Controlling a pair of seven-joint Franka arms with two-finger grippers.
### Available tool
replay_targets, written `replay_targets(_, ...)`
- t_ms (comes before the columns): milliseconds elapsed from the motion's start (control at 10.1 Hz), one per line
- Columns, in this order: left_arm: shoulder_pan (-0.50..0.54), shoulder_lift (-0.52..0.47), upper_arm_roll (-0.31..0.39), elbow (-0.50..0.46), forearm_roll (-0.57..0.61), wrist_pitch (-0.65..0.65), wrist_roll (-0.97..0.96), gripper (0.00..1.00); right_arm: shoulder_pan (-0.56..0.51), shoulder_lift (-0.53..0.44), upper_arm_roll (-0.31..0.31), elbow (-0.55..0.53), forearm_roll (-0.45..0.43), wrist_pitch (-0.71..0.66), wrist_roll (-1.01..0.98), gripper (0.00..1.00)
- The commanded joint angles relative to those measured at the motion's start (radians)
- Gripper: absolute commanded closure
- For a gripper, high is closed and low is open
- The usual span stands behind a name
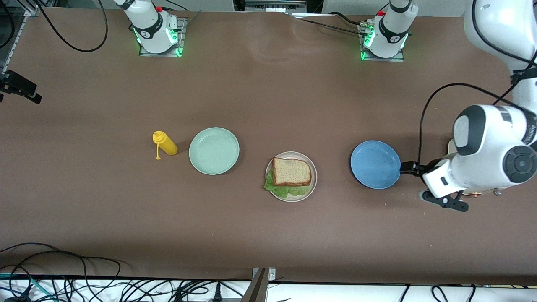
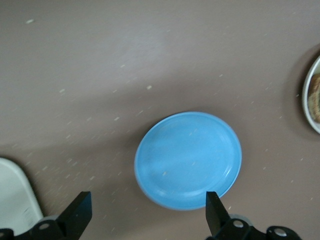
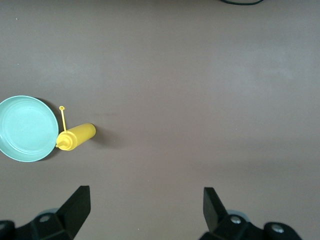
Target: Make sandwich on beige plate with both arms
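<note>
front view alone shows sandwich [image 1: 292, 172] whole.

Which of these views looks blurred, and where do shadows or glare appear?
Left wrist view: soft, table specks smeared into streaks around the blue plate. Right wrist view: sharp, the mustard bottle casts a small shadow. Front view: even light, pale sheen on the table near the bases.

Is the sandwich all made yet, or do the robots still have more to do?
It looks finished: the sandwich, lettuce peeking out, sits on the beige plate. Nothing is in hand; the left gripper hangs open by the blue plate, and the right gripper is open over bare table. Nothing seems left.
</note>
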Motion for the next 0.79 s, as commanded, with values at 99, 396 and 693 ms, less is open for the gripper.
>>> replay_targets(99, -0.005, -0.111, 0.038, -0.012, 0.035, -0.100, -0.018, 0.00, 0.003, 0.008, 0.000, 0.023, 0.004, -0.007, -0.010, 0.00)
replay_targets(396, 0.004, -0.269, 0.039, -0.099, 0.049, -0.144, -0.032, 0.00, 0.008, 0.007, 0.003, 0.023, 0.004, -0.008, -0.011, 0.00)
replay_targets(693, 0.010, -0.461, 0.035, -0.250, 0.051, -0.195, -0.068, 0.00, 0.008, 0.007, 0.004, 0.023, 0.006, -0.010, -0.010, 0.00)
